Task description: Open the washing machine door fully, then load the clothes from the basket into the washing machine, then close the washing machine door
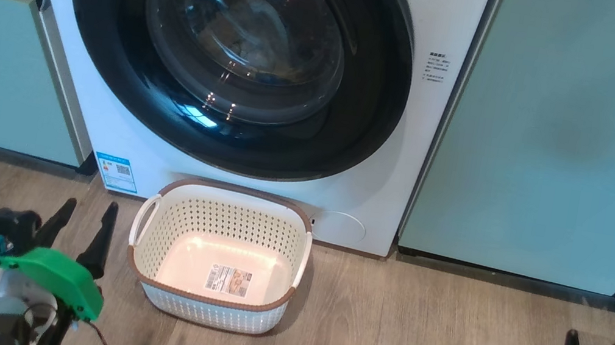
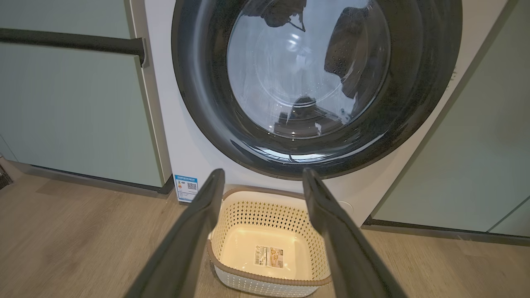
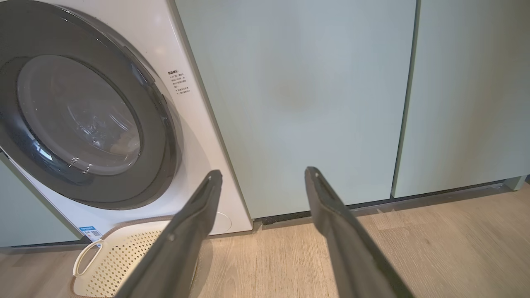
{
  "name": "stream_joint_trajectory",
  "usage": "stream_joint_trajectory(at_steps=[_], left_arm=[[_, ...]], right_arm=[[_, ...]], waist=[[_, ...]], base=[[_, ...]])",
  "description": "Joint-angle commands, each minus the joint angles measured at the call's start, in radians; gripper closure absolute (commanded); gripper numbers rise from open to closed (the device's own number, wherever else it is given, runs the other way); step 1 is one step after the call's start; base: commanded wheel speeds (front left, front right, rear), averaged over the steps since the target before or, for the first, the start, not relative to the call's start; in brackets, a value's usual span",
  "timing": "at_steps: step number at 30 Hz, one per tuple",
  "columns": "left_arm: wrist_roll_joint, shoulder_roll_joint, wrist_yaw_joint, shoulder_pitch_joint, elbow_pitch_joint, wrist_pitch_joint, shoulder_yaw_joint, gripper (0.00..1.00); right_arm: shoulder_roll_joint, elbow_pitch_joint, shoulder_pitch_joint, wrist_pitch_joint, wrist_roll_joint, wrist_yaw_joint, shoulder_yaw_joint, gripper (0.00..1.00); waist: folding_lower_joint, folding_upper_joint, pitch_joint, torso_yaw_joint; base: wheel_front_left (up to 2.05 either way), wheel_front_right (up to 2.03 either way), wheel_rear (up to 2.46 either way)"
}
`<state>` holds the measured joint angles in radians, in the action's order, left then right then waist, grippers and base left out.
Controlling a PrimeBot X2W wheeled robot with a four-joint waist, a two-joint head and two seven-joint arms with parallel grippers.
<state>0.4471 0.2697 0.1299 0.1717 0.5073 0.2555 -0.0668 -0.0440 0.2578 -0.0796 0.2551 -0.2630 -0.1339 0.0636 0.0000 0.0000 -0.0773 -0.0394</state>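
My left pincer (image 1: 90,206) is released and holds nothing, just left of the basket (image 1: 225,227). Right pincer (image 1: 594,341) also released, well to the right over the floor (image 1: 411,337). Basket: cream, perforated, brown rim, upright, mouth up. Long axis runs left-right along the washer (image 1: 401,163) front, handles on the short ends, sticker (image 1: 228,280) on its base. It sits under the door (image 1: 112,43), just beside the washer. Door is glossy black, shut flush. Something pale behind the glass (image 1: 243,33), can't tell what. Teal cabinets (image 1: 565,145) both sides.
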Motion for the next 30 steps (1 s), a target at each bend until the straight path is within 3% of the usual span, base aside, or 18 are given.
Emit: stream_joint_trajectory(at_steps=[1, 28, 29, 30], left_arm=[[-0.01, 0.027, 0.001, 0.061, -0.022, 0.006, 0.044, 0.0], [-0.003, -0.003, 0.001, 0.039, -0.047, 0.006, 0.067, 0.0], [0.0, -0.028, 0.0, -0.002, -0.014, 0.0, 0.029, 1.0], [0.0, -0.035, 0.0, -0.005, -0.005, 0.0, 0.028, 1.0]], right_arm=[[-0.01, -0.029, 0.044, 0.007, 0.001, 0.003, -0.023, 0.0], [-0.01, -0.028, 0.042, 0.007, -0.001, 0.003, -0.032, 0.0], [0.0, 0.001, 0.001, 0.0, 0.0, 0.0, -0.007, 1.0], [0.001, 0.013, 0.0, 0.0, 0.0, 0.0, -0.007, 1.0]], waist=[[0.0, 0.0, 0.001, 0.001], [0.0, 0.0, 0.001, 0.012], [0.0, 0.0, 0.001, 0.012], [0.0, 0.0, 0.001, 0.012]], base=[[0.0, 0.0, 0.0], [0.0, 0.0, 0.0], [0.0, 0.0, 0.0], [0.0, 0.0, 0.0]])
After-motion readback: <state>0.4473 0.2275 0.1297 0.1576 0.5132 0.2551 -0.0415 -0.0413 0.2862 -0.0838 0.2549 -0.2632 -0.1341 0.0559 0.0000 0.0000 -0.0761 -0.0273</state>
